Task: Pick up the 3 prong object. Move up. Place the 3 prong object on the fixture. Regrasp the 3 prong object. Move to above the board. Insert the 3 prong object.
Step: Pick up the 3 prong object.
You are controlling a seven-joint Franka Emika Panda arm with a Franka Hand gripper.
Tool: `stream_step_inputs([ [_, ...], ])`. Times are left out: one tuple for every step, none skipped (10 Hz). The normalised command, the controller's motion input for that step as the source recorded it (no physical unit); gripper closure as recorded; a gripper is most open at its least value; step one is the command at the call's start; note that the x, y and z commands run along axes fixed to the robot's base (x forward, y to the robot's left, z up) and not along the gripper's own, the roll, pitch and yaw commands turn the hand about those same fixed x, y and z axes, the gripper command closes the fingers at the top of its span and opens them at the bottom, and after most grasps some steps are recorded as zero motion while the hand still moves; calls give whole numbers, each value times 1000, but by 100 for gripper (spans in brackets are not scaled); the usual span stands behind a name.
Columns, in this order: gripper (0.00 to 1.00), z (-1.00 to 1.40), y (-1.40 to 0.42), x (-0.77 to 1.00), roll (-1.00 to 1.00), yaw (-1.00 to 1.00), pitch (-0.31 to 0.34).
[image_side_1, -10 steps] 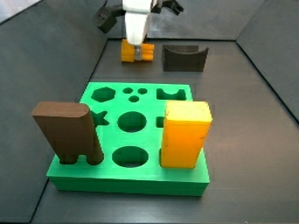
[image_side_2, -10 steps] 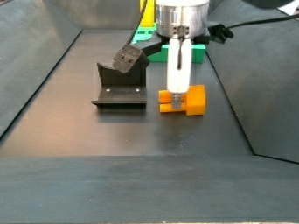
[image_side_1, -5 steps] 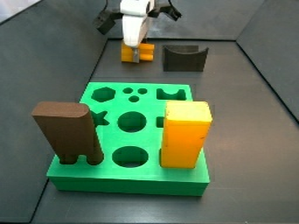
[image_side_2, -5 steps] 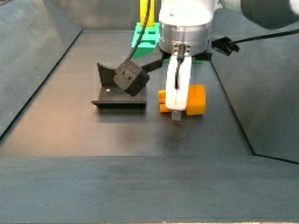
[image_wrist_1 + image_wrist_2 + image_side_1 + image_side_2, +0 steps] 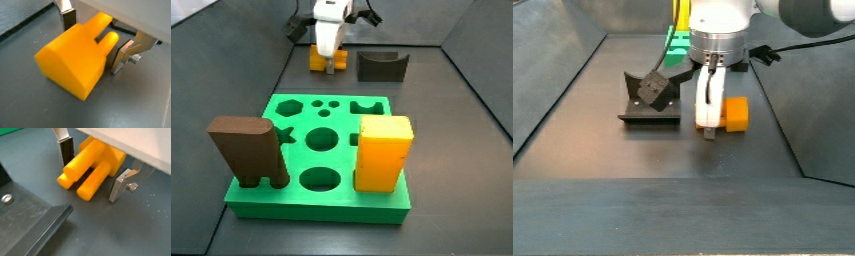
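While the spread pincer point(image 5: 99, 37) straddles the 3 prong object point(image 5: 77, 57), centre it.
Press both fingers point(image 5: 65, 150) squarely on the flanks before lifting off the tabletop point(image 5: 660, 150).

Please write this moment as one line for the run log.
stage: pick | gripper: open, straddling 3 prong object | object: on floor | fixture: unoccupied

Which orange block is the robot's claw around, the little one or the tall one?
The little one: the 3 prong object lies on the floor between the fingers of the gripper, beside the fixture. The tall orange block stands on the green board, far away.
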Motion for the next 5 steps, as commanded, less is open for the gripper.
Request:
stream_step_inputs([
  [0, -71, 0, 74, 0, 74, 0],
  [0, -49, 0, 0, 0, 0, -10],
  [0, -9, 0, 0, -13, 0, 56],
  [0, -17, 0, -31, 0, 0, -7],
  [0, 0, 0, 0, 0, 0, -17],
])
